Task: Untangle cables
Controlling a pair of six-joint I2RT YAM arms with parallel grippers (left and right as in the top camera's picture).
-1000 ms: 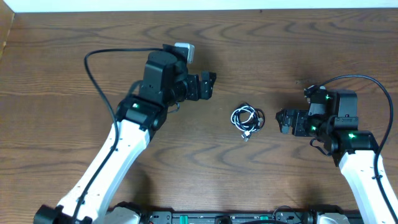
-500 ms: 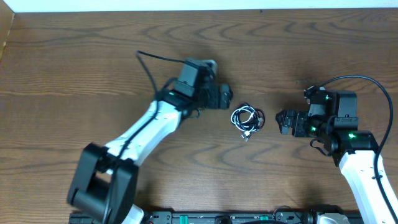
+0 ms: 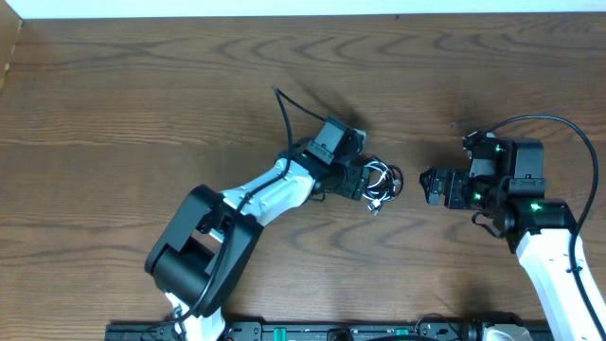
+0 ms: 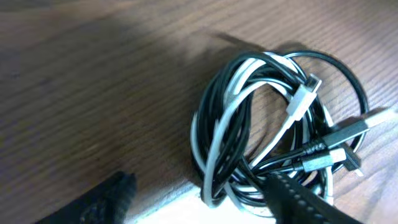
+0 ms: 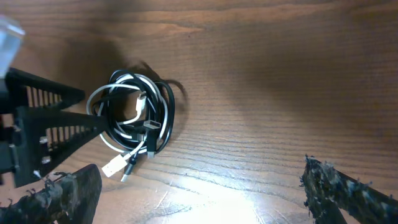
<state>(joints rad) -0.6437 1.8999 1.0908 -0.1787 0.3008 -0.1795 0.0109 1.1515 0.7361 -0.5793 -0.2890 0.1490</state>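
Observation:
The white cable (image 4: 231,112) and the black cable (image 4: 336,65) lie coiled together in one small tangled bundle (image 3: 384,180) on the wooden table, with their plug ends sticking out at one side (image 5: 118,167). My left gripper (image 3: 365,182) is open and low at the bundle's left edge. In the left wrist view (image 4: 199,202) one finger overlaps the coil's lower right part and the other is off to the left. My right gripper (image 3: 431,185) is open and empty, a short way right of the bundle. In the right wrist view (image 5: 202,196) the bundle (image 5: 134,121) lies ahead to the left.
The left arm's thick black wire (image 3: 289,114) arcs up behind its wrist. The right arm's wire (image 3: 544,121) loops over its wrist. The table's far edge (image 3: 303,16) runs along the top, and a wooden edge (image 3: 8,47) shows at the far left.
My left arm has swung right and down across the table, and its gripper has come from the upper middle to the cable bundle. The right arm and the bundle have not moved.

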